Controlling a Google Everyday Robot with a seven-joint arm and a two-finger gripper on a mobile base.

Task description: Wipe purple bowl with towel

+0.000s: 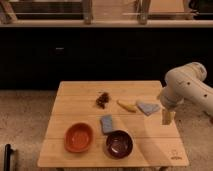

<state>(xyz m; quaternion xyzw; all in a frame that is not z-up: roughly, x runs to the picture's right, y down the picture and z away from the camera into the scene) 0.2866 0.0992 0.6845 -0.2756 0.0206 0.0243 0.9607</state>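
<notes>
One square table of pale wood fills the lower middle of your frame, in front of a dark cabinet wall. Your white robot arm comes in from the right edge and bends down over the table's right side. Its gripper hangs at centre right, pointing downward above the tabletop; you cannot tell whether the claw is wide or narrow, but it holds nothing.

An orange round bowl sits at lower left of the table. The dark purple round bowl stands near the front edge, lower left of the gripper and well apart from it. A folded blue-grey towel lies just above the purple bowl's rim, between the two bowls. A second pale blue cloth lies just left of the gripper. Beside that is a small yellow object, then a small dark brown clump further left.
</notes>
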